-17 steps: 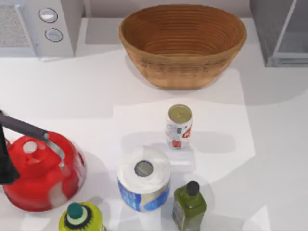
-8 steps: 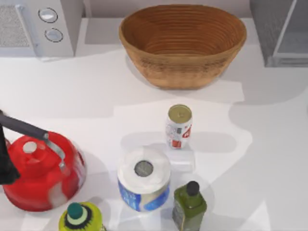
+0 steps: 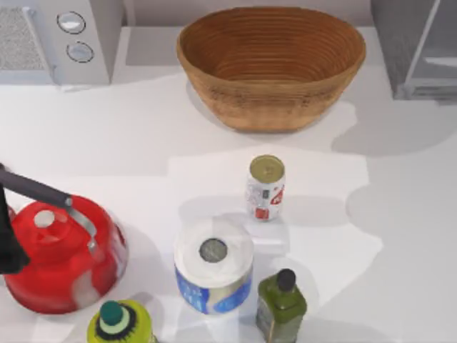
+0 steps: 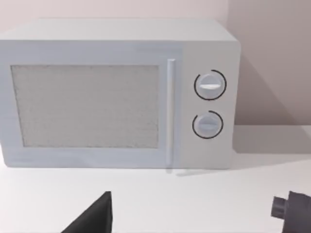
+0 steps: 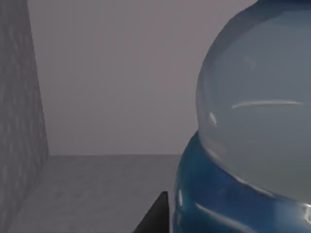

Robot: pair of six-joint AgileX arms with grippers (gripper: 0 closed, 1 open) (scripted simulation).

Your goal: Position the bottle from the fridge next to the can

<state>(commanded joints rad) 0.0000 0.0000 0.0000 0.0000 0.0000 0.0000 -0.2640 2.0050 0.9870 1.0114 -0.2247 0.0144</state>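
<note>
Shadow across table (image 3: pixel 400 236) right side has shifted since earlier frame; objects unmoved. Bottle (image 5: pixel 252 145): smooth, rounded clear-blue plastic, close before right wrist camera, inside grey flat-walled fridge (image 3: pixel 418 46). Can (image 3: pixel 265 187): small white cylinder, dull gold top, table centre. Right gripper opening: cannot tell. Left arm (image 3: pixel 8 236) parked at left edge.

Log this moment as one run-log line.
phase: reaching for bottle | right tool: inside fridge, close beside bottle | can: upright mid-table, untouched | left arm: parked facing microwave
</note>
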